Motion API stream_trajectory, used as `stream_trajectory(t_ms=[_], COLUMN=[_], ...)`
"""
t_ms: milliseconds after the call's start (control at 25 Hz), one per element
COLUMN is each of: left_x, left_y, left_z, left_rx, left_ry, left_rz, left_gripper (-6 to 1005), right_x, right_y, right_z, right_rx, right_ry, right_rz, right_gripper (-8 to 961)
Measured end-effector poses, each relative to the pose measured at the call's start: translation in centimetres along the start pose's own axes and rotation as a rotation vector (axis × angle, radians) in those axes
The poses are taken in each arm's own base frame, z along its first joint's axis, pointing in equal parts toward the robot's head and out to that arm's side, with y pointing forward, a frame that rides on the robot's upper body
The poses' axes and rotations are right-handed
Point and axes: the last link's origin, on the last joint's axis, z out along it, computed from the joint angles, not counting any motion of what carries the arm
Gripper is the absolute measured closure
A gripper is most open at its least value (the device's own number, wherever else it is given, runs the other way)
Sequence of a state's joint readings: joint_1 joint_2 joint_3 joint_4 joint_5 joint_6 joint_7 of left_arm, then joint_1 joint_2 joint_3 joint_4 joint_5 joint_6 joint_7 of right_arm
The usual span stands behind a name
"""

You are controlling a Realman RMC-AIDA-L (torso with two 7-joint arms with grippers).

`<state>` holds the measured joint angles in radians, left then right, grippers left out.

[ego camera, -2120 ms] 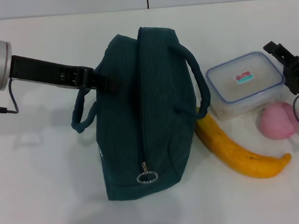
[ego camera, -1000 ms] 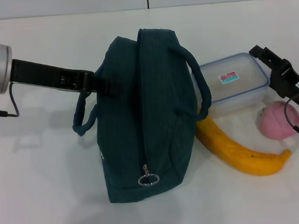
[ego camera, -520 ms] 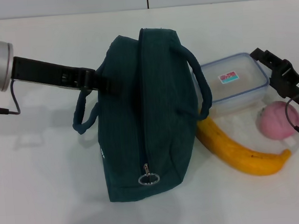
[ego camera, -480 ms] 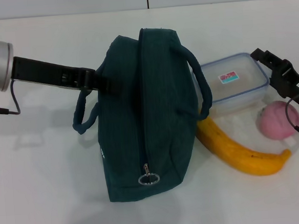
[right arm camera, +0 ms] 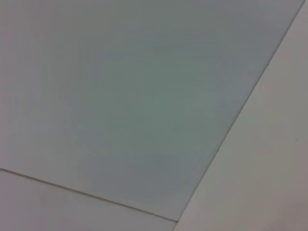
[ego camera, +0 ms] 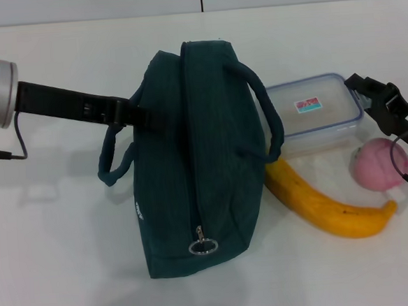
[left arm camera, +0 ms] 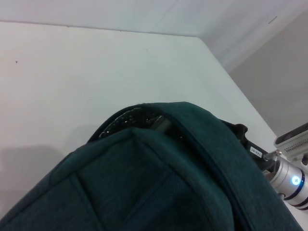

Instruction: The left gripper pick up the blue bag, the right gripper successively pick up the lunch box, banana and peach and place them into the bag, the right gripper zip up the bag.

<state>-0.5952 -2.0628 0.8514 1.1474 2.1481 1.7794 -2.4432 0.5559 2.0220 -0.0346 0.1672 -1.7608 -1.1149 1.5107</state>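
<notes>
On the table: blue bag (ego camera: 201, 160) stands in the middle, zipper open.
Left gripper (ego camera: 142, 116): clamped on the bag's side fabric.
Right gripper (ego camera: 367, 89): at the lunch box (ego camera: 313, 114); jaws cannot be judged.
Handling: box looks stiff, smooth, light; hold its long sides.
Label: small sticker, not readable.

You see a dark teal bag (ego camera: 197, 160), plain-woven, with a silver ring zip pull (ego camera: 201, 246) and a small white label (ego camera: 138, 211) on its side, just past the black left gripper (ego camera: 142, 115). Beside the black right gripper (ego camera: 367, 89) sits a clear lunch box (ego camera: 313, 114) with a blue rim and a red-and-teal sticker (ego camera: 306, 106). Near it lie a pink peach (ego camera: 378, 165) and a yellow banana (ego camera: 326, 200) with faint brown flecks. The table (ego camera: 56, 240) is white.
</notes>
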Motion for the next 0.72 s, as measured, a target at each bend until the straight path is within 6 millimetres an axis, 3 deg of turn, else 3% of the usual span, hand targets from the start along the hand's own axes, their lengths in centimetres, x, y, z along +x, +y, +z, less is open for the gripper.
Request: stream_trajectory(t_ms=[720], left_x=[0.0], left_y=[0.3], left_z=[0.2], left_rx=[-0.022], left_ry=[0.001], left_rz=[0.007], left_gripper=[947], right_x=[0.0], right_y=[0.8], right_z=[-1.3], right_rx=[-0.094], right_ry=[0.002], right_rz=[0.126], right_gripper=[844])
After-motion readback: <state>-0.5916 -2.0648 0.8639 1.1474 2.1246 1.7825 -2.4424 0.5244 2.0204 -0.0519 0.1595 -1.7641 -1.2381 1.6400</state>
